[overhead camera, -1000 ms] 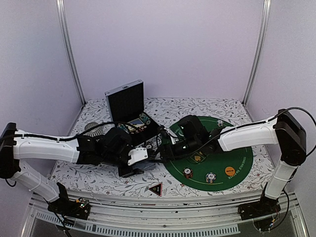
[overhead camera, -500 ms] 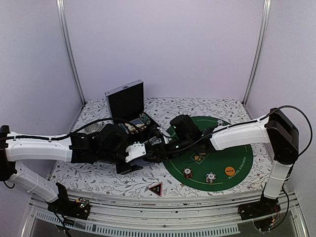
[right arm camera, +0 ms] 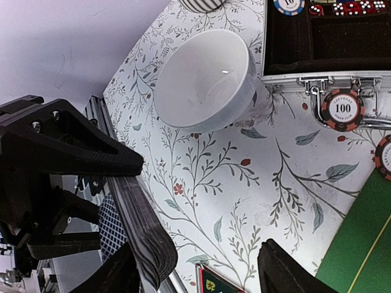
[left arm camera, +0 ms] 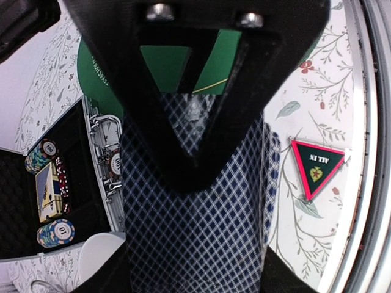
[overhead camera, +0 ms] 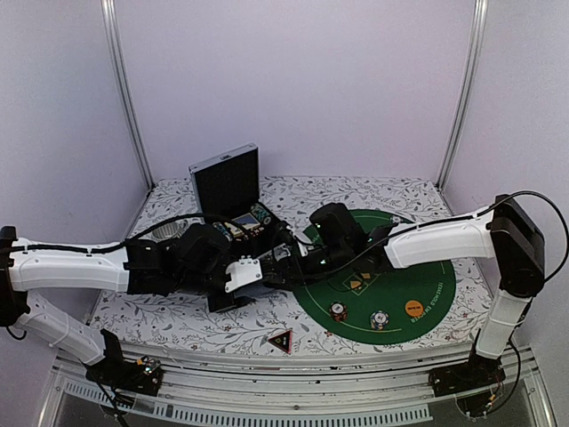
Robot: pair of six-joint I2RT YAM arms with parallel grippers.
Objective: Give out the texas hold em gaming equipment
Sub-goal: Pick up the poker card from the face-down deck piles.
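Observation:
My left gripper (left arm camera: 197, 271) is shut on a deck of playing cards (left arm camera: 201, 213) with a blue diamond back, held over the floral cloth left of the green mat (overhead camera: 431, 286). My right gripper (right arm camera: 201, 274) is open, and the deck's fanned edge (right arm camera: 143, 241) lies just inside its left finger (right arm camera: 116, 271). The two grippers meet near the mat's left rim (overhead camera: 276, 269). The black red-edged triangle (overhead camera: 279, 339) lies near the front edge, also in the left wrist view (left arm camera: 316, 166). Two poker chips (overhead camera: 338, 311) (overhead camera: 380, 318) and an orange disc (overhead camera: 413, 308) rest on the mat.
An open black case (overhead camera: 233, 189) with chips (left arm camera: 40, 156) and dice stands at the back left. A white bowl (right arm camera: 204, 79) sits beside it, and a grey ribbed mug (overhead camera: 169, 229) beyond. A 100 chip (right arm camera: 342, 110) lies by the case latch.
My right gripper has moved left to the deck and its jaws have narrowed somewhat. The left arm has risen slightly and keeps hold of the deck.

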